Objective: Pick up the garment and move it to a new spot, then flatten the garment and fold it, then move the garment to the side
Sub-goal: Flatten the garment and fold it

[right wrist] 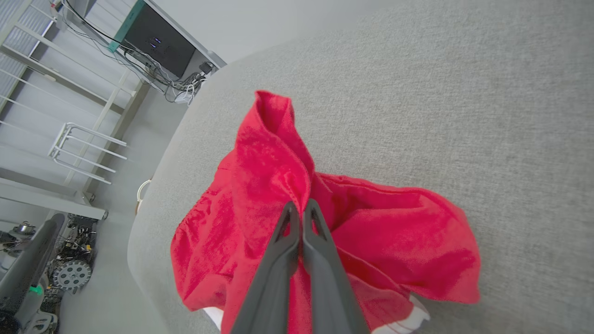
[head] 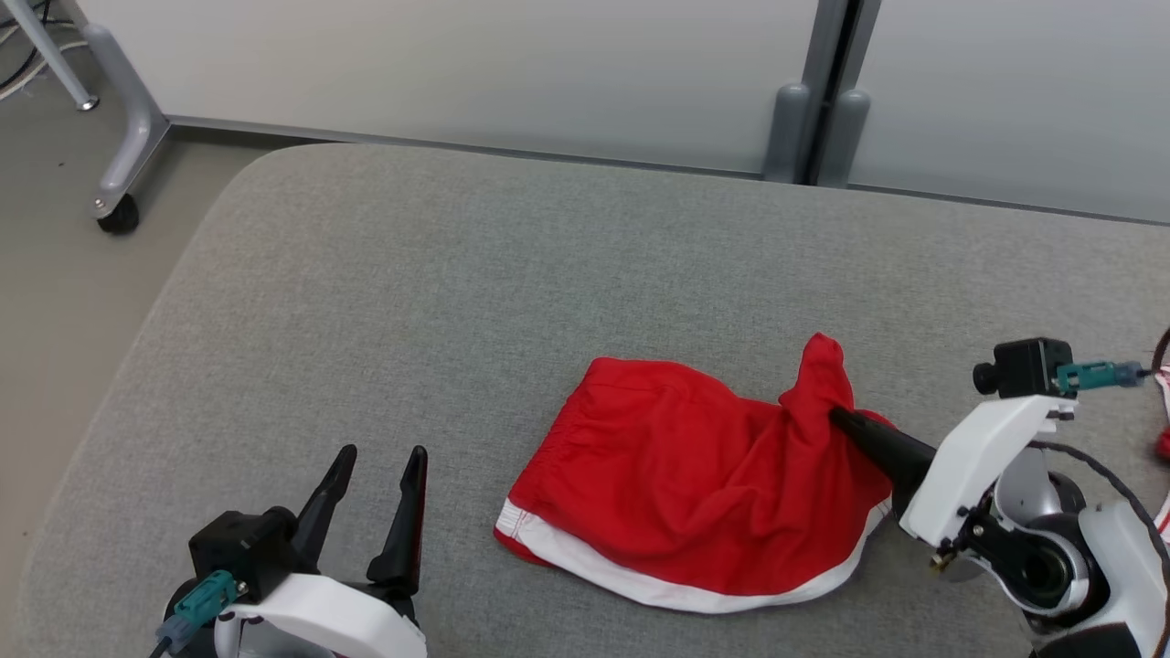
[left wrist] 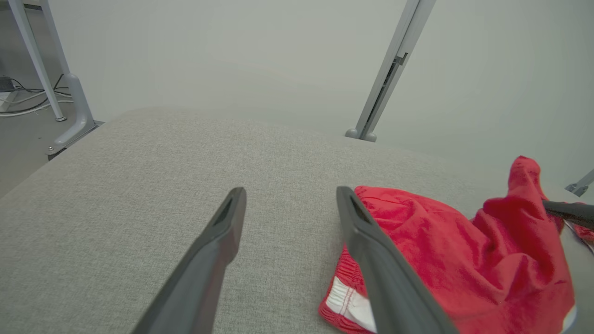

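Right wrist view, red garment (right wrist: 260, 185) pinched between right fingers (right wrist: 274, 266)

And the right gripper (head: 837, 417) is clamped on the red garment (head: 695, 475); its two dark fingers (right wrist: 278, 260) are pressed tight together on a pinched-up ridge at the garment's right edge; its white wrist (head: 978, 457) slants in from the garment's lower right. Over on the garment's left, the left gripper (head: 383, 452) hovers high and clear of the cloth; fingers spread wide, pointing away from the robot, nothing between them.
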